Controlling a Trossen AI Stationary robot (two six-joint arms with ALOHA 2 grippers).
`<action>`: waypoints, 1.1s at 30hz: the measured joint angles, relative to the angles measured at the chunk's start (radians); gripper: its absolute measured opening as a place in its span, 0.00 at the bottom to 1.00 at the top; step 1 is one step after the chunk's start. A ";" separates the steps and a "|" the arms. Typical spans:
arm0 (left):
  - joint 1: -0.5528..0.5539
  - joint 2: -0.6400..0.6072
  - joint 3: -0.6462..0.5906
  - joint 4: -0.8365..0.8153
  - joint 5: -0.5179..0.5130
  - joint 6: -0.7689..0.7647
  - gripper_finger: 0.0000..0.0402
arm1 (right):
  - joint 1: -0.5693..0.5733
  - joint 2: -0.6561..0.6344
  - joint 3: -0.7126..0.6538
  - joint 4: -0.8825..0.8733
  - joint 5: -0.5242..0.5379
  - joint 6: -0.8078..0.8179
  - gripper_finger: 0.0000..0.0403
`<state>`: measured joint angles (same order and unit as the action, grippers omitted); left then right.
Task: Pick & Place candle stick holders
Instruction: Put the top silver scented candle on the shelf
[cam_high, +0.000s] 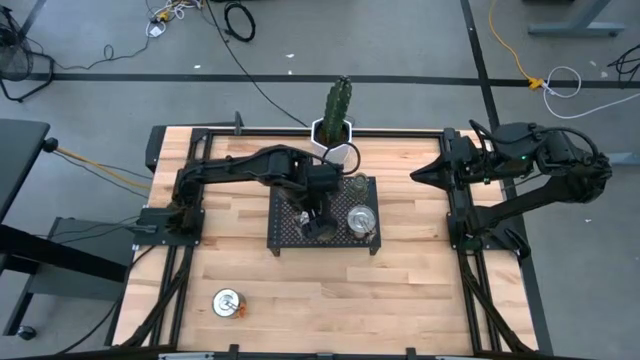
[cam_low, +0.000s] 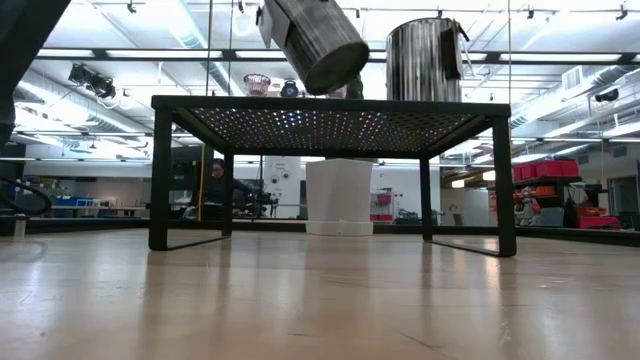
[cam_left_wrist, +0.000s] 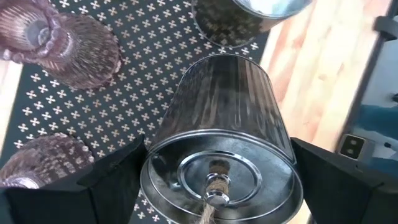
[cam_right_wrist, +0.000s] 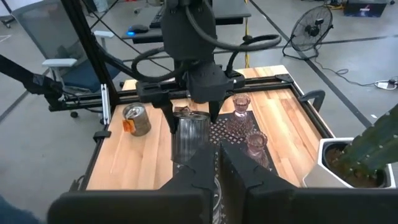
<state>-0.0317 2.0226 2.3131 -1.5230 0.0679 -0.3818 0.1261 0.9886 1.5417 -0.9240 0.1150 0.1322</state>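
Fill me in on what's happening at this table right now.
The left gripper holds a shiny silver candle holder between its wide-set fingers, tilted above the black mesh tray. A second silver holder already stands on the tray alongside small tinted glass cups. A third silver holder lies on the wooden table, near its front edge. The right gripper is shut and waits at the table's right side. A white cactus pot sits behind the tray.
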 joint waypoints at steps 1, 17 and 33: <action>-0.001 0.002 0.000 -0.002 -0.013 0.000 0.92 | 0.000 0.000 0.000 0.000 0.000 0.000 0.06; -0.056 0.049 0.000 -0.049 -0.128 0.065 0.92 | 0.000 0.006 0.001 -0.009 0.000 0.113 0.06; -0.060 0.050 0.000 -0.048 -0.161 0.079 0.92 | 0.000 0.008 0.001 -0.023 0.000 0.116 0.06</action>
<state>-0.0914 2.0731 2.3131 -1.5707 -0.0932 -0.3023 0.1261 0.9962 1.5425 -0.9474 0.1154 0.2477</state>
